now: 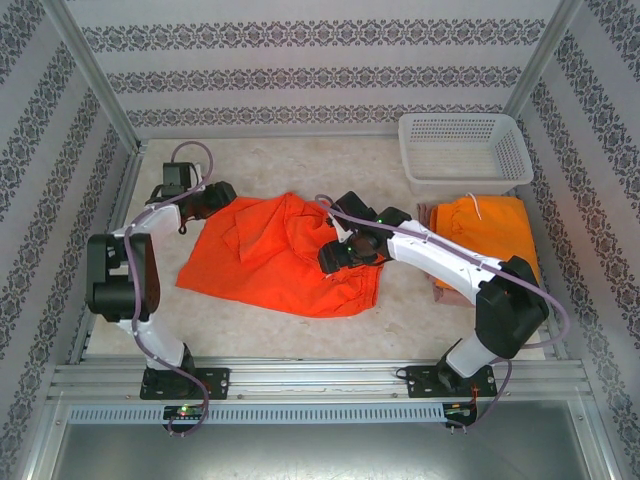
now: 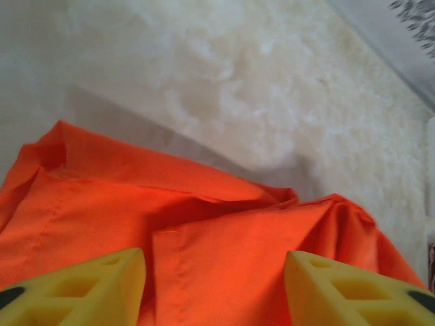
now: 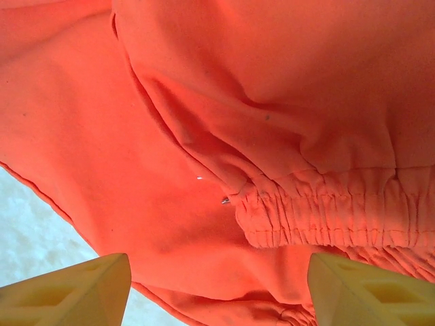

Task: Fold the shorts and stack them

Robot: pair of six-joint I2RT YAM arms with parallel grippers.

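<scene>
yellow fingers [image 2: 88, 285] of the left gripper [image 2: 214, 288] are seen spread apart, low over a crumpled edge of the bright red-orange shorts [image 2: 224, 231]; the cloth is not clamped. the right gripper [image 3: 217, 292] is likewise held spread over the same cloth, close to its gathered elastic waistband [image 3: 326, 217]. from above, these shorts are seen rumpled and partly doubled over in the middle of the pale table [image 1: 300, 165], with the left gripper at their far left corner and the right gripper at their right side. to the right, orange shorts [image 1: 495, 228] are laid folded on dusty pink shorts [image 1: 447, 290], just in front of a white mesh basket [image 1: 460, 117].
</scene>
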